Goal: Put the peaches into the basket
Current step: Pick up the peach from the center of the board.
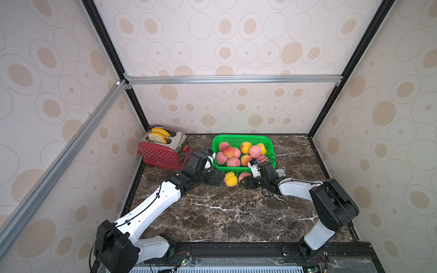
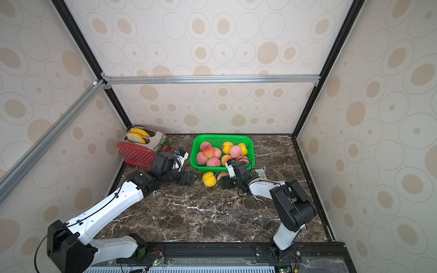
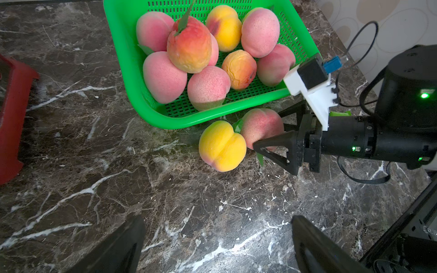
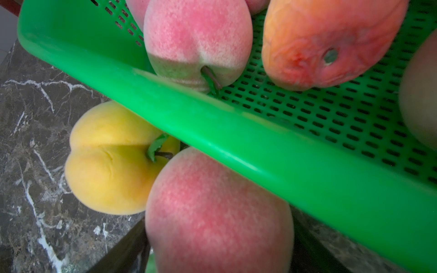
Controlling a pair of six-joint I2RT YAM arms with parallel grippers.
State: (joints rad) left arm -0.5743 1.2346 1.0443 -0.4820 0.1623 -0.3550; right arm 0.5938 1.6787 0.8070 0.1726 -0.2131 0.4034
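Right fingers straddle the pink peach on the counter. Basket lies just beyond them, close against that fruit, with about ten peaches piled inside. Two remain outside, so the task looks nearly done. The second, a yellow peach, rests against the pink one, just past the right fingertips. The near right finger touches pink skin and the far one sits behind the fruit; I cannot tell if the clamp is firm. Left fingers are spread wide and empty, hovering short of the yellow peach.
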